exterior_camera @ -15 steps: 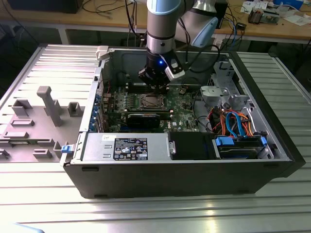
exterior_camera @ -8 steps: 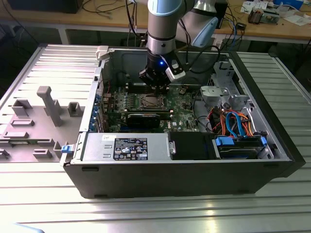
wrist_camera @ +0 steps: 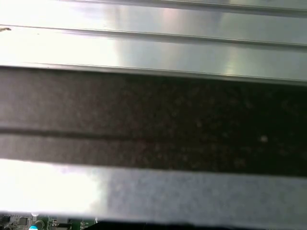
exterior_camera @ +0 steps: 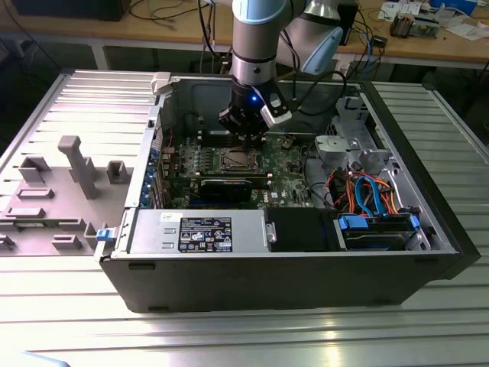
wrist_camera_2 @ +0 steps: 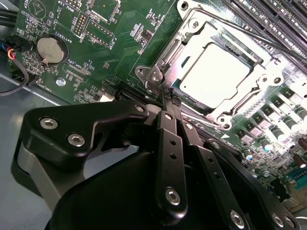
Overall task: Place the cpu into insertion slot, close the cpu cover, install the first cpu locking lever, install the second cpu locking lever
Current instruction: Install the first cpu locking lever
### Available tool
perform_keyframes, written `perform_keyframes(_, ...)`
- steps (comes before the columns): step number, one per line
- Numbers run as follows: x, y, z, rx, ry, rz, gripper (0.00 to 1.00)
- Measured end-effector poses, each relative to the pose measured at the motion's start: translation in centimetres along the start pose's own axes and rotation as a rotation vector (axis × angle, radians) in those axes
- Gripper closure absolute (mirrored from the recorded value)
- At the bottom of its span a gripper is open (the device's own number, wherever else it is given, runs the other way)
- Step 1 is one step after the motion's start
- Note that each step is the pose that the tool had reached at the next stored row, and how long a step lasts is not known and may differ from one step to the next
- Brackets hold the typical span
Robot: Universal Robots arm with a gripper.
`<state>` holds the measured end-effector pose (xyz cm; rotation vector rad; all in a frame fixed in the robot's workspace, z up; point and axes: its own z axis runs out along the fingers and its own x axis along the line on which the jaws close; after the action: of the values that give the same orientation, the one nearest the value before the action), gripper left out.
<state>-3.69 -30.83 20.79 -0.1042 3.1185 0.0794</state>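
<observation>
- Inside the open black computer case (exterior_camera: 137,267), which sits on the ribbed metal tabletop (exterior_camera: 69,321), the robot's black hand (wrist_camera_2: 171,101) hangs over the green circuit board (wrist_camera_2: 110,57).
- Its fingers (wrist_camera_2: 168,122) are pressed together with nothing between them; the tips sit right at one corner of the thin square silver metal cpu cover (wrist_camera_2: 165,60).
- That cover lies flat over the square dark-framed insertion slot (exterior_camera: 236,160), near the case's middle.
- Through the cover's cut-out shows the flat silver-grey cpu (wrist_camera_2: 216,74), seated in the socket.
- A thin metal lever rod (wrist_camera_2: 249,33) seems to run along the cover's far edge.
</observation>
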Motion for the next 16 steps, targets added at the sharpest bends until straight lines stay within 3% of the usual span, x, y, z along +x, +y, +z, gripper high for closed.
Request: perform_keyframes(16,0.0,0.0,0.09,0.0042,0.0001,0.0,0.89)
